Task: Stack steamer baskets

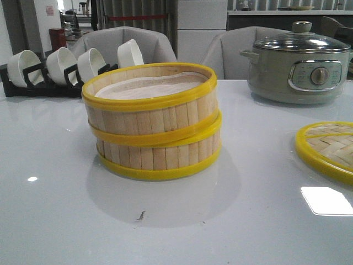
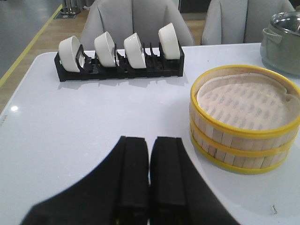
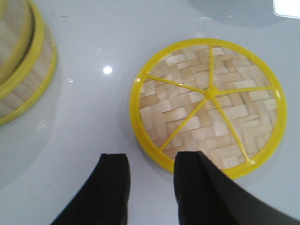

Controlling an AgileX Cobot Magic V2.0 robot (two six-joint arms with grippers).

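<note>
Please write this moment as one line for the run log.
steamer baskets: two stacked, upper slightly askew | lid: flat on table, apart | left gripper: shut, empty | right gripper: open, over lid edge

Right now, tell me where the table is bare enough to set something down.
Bare: the near table in front of the stacked steamer baskets, and the strip between them and the woven lid. Crowded: the far edge, with the bowl rack and electric pot.

Open table [image 1: 49, 221] around steamer baskets [image 1: 154, 124]; lid [image 1: 328, 149] right.
</note>
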